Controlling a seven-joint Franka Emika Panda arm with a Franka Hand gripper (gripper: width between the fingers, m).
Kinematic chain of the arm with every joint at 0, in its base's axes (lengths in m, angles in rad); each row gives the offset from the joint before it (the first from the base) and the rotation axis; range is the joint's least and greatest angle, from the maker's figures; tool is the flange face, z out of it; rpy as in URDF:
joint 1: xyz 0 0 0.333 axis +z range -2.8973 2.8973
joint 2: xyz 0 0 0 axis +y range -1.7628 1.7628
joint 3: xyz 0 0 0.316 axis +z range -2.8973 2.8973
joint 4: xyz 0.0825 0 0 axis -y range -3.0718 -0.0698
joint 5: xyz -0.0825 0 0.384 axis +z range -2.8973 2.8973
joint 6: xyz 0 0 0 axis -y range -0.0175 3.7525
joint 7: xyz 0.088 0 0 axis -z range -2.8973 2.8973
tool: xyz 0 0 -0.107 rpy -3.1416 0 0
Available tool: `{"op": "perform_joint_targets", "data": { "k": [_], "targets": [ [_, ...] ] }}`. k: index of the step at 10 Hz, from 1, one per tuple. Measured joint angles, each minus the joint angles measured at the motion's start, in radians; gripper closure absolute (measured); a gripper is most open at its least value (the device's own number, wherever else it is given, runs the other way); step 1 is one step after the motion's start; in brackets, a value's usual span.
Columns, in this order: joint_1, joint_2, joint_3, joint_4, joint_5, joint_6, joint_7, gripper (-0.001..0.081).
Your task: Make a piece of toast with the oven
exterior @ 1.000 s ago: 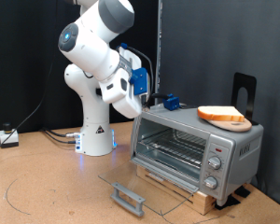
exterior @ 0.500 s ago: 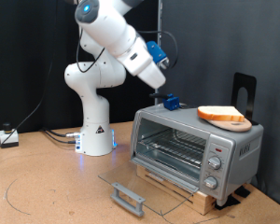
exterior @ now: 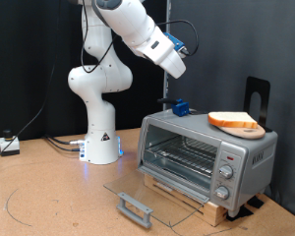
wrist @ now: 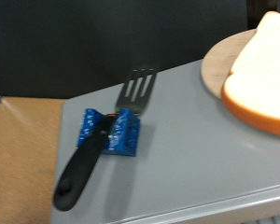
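The silver toaster oven stands on a wooden base at the exterior view's right. Its glass door lies open and flat in front, and the wire rack inside is bare. The piece of toast lies on a round light-wood board on the oven's top. In the wrist view the toast and board are at one side. My gripper hangs high above the oven's left end, holding nothing. Its fingers do not show in the wrist view.
A small blue block on the oven's top holds a black spatula; the block also shows in the wrist view. A black stand rises behind the toast. The robot base stands left of the oven.
The arm has swung up and to the exterior view's right, from beside the oven's left end to high above the oven's top. The toast, the board and the door have not moved.
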Motion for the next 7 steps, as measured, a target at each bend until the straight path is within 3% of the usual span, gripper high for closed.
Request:
{"op": "perform_joint_targets", "data": {
  "k": [2, 4, 7],
  "targets": [
    [0.004, -0.085, 0.049, -0.072, 0.003, 0.079, -0.022, -0.0003],
    [0.005, -0.164, 0.086, -0.135, 0.023, 0.107, -0.013, -0.0003],
    [-0.005, -0.317, 0.160, -0.272, 0.071, 0.266, 0.076, -0.0003]
  ]
}}
